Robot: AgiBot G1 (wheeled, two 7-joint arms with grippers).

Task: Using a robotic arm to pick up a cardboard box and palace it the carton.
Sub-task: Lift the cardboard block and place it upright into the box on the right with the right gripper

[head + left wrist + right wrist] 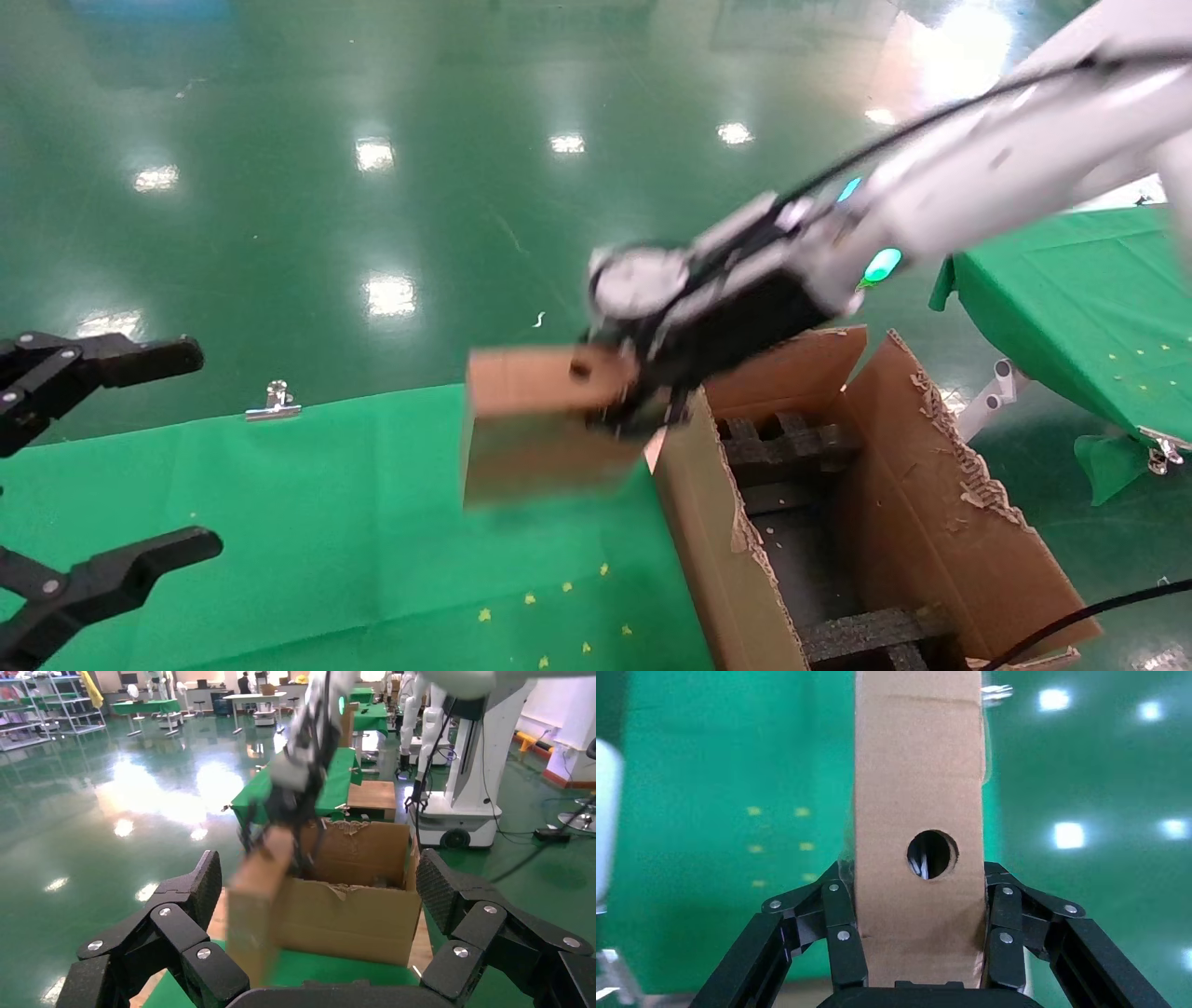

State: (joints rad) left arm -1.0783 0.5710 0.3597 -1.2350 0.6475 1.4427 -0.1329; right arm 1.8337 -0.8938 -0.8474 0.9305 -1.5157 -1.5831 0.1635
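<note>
Head view: the robotic arm (987, 177) reaches in from the right, its green ring lit, wrist angled down toward the table's edge.
Right gripper (624, 396): clenched on the cardboard box (545, 424), gripping it at the end nearest the carton.
Cardboard box position: held in the air over the green table cloth (307, 522), just beside the carton's near-left flap and outside the carton.
Right wrist view: the cardboard box (919, 832) stands between the two black fingers (842, 931), which press on its two broad sides; the round hole (932, 854) faces the camera.
Carton (931, 485): open, to the right of the table, with ragged torn flaps and black foam inserts (792, 443) inside.
Left gripper (84, 475): parked at the left edge over the cloth, jaws spread wide, nothing between them.
Left wrist view: the left gripper (320, 913) frames the carton (351, 903) and the cardboard box (256, 910) hanging in front of it.
Metal clip (275, 401): on the cloth's far edge.
</note>
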